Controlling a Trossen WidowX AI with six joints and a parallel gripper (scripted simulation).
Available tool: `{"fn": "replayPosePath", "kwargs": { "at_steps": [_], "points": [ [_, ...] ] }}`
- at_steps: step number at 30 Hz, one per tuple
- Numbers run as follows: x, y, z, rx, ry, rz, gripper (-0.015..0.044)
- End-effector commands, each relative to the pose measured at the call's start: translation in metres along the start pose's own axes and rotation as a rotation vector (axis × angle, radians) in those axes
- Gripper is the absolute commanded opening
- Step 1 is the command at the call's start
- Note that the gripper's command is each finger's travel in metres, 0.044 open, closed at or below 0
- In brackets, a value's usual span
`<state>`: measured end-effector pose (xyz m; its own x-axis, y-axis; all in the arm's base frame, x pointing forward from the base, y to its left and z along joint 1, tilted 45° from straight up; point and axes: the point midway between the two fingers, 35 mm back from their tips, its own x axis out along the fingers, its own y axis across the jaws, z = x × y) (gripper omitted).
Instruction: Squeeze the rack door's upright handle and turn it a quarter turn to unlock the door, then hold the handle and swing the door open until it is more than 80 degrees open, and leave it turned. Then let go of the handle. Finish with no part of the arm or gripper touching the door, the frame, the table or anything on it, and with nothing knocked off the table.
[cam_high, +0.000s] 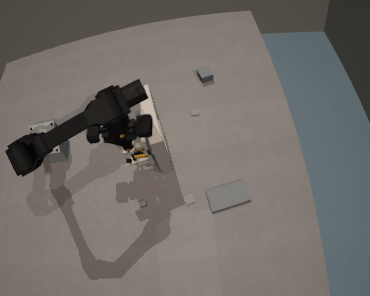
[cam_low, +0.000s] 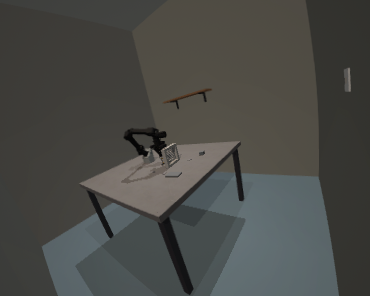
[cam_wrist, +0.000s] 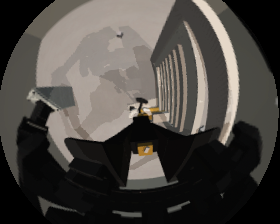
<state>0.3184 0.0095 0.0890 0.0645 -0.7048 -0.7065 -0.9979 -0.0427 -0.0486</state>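
The rack (cam_high: 161, 145) (cam_low: 171, 155) (cam_wrist: 218, 65) stands upright on the table (cam_high: 250, 135) (cam_low: 150, 192), its slatted face showing at the right of the wrist view. My gripper (cam_high: 126, 145) (cam_wrist: 141, 126) points down beside it, on the arm base's side, and is shut on the upright handle (cam_wrist: 145, 149), whose orange part shows between the black fingers. Beyond the fingertips are an orange bar (cam_high: 140, 155) (cam_wrist: 153, 109) and white and black latch parts, close to the rack. The fingers hide most of the handle, and I cannot tell exactly how far it is turned or whether the door stands ajar.
A flat grey slab (cam_high: 228, 195) (cam_low: 173, 174) and a small grey block (cam_high: 205, 74) (cam_low: 202, 153) lie on the rack's far side. Small pale tiles (cam_high: 195, 112) (cam_high: 190, 199) lie near it. A small dark piece (cam_high: 143, 203) (cam_wrist: 119, 34) lies off the rack's end.
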Motion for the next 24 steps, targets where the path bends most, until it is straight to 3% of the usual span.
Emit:
{"fn": "replayPosePath", "kwargs": {
  "at_steps": [1,24],
  "points": [
    [0.0,0.003,0.002,0.089,-0.007,-0.004,0.0019],
    [0.001,0.042,0.023,0.465,-0.008,-0.001,0.0019]
  ]
}}
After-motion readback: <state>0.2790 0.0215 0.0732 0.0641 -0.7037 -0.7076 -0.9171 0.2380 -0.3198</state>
